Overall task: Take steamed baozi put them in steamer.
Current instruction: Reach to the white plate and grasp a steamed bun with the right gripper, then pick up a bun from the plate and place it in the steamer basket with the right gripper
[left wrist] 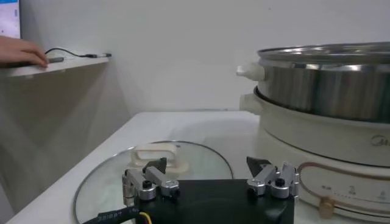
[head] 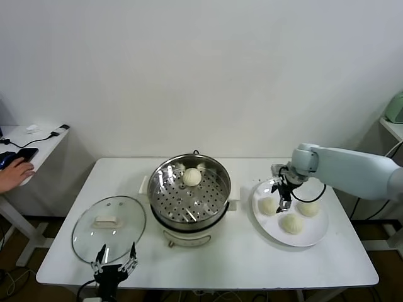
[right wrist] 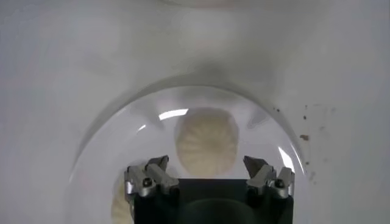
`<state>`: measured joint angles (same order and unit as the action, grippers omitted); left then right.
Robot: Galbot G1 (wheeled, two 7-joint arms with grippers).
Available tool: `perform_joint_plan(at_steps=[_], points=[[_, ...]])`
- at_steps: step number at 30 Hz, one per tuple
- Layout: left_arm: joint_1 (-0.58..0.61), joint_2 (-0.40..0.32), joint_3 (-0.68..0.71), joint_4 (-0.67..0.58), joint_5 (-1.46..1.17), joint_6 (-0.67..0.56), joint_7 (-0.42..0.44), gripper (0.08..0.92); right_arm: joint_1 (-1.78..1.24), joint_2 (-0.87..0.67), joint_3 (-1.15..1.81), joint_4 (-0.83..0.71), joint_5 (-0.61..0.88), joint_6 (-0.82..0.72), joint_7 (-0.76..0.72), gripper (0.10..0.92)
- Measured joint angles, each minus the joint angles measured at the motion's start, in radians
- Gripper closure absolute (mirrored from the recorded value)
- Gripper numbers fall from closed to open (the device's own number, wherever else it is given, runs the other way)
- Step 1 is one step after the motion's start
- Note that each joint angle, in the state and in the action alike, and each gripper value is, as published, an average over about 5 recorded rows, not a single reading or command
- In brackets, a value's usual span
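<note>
Baozi [head: 269, 206] below our right gripper [right wrist: 207, 167], fingers [right wrist: 159, 168] spread, empty; left gripper [head: 116, 262] parked, fingers apart, empty.

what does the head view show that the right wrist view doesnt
Only the head view shows the steamer holding one baozi, the glass lid, the parked left gripper and all three plate buns. Only the right wrist view shows pleats on the baozi ahead of the open fingers. Both show the right gripper over the white plate.
</note>
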<state>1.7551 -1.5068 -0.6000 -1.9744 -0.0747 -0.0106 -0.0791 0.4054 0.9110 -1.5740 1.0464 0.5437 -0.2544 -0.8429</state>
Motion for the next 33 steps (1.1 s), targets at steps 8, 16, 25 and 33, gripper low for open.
perform_joint_plan(at_steps=[8,16,25,33], points=[[0.004,0.007,-0.001,-0.001,0.0,-0.003,0.001,0.177,-0.047,0.013,0.039,-0.039,-0.002,-0.007,0.006,0.286],[0.011,0.007,0.001,-0.012,0.001,-0.003,0.0,0.177,-0.054,0.006,0.059,-0.04,0.002,-0.003,0.005,0.418],[0.023,0.002,0.009,-0.032,0.012,-0.004,0.001,0.177,0.049,-0.036,0.015,0.037,0.037,0.011,-0.029,0.423],[0.029,0.008,0.017,-0.054,0.02,-0.006,0.002,0.177,0.306,-0.041,-0.105,0.158,0.161,0.002,-0.062,0.423]])
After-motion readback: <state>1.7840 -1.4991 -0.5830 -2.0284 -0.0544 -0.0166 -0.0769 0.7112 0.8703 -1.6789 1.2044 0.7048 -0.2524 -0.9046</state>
